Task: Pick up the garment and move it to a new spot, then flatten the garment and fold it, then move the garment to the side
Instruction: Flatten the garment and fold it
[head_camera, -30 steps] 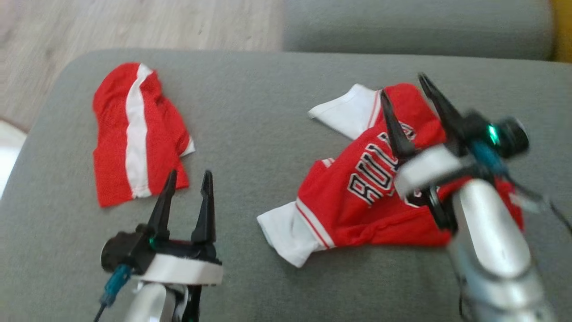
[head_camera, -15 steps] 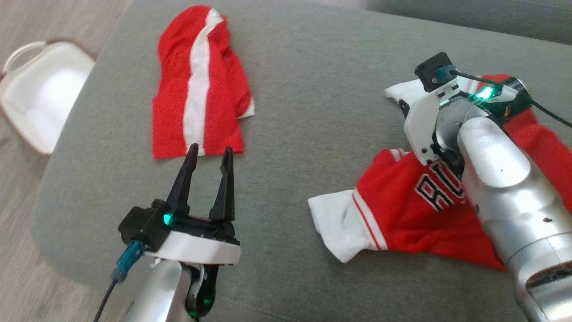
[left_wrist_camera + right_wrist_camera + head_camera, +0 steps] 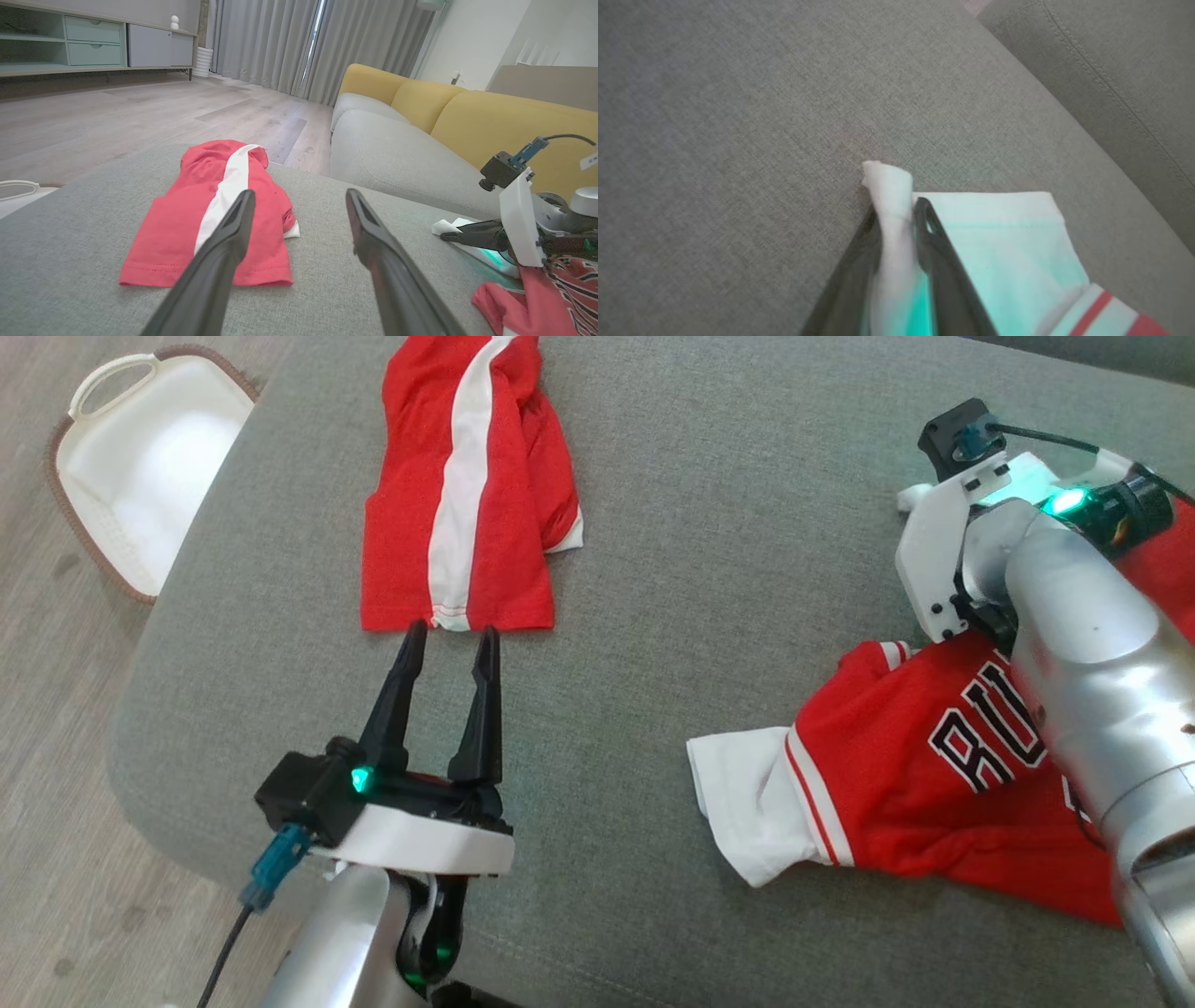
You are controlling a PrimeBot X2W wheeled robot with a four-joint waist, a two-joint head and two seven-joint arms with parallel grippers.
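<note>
1. Grey woven fabric of a broad cushion [image 3: 653, 569] is seen under everything, and all the clothing lies on it.
2. Nearest the robot, the left gripper [image 3: 451, 633] is held low over the cushion with its fingers spread wide and nothing between them. Its tips are seen right at the near hem of the red shorts [image 3: 467, 495]; whether they touch it cannot be told.
3. To the right, the red jersey [image 3: 915, 784] is found crumpled on the cushion. Its black-and-white lettering is turned up, and one white sleeve [image 3: 747, 803] is pointed toward the near edge.
4. At the far end of the jersey, the right gripper [image 3: 899, 210] is lowered to the cushion. A bunched fold [image 3: 889, 186] of the other white sleeve is pinched between its narrowed fingers.
5. The shorts, marked by a white stripe, are laid flat and folded, well apart from the jersey on the left side.
6. Past the cushion's left edge, a white basket [image 3: 149, 467] is set on the wooden floor [image 3: 117, 121].
7. Farther off, a sofa [image 3: 397, 154] with a grey seat and yellow back is seen just beyond the cushion. Grey curtains [image 3: 280, 42] and a pale cabinet [image 3: 93, 42] are seen by the far wall.
</note>
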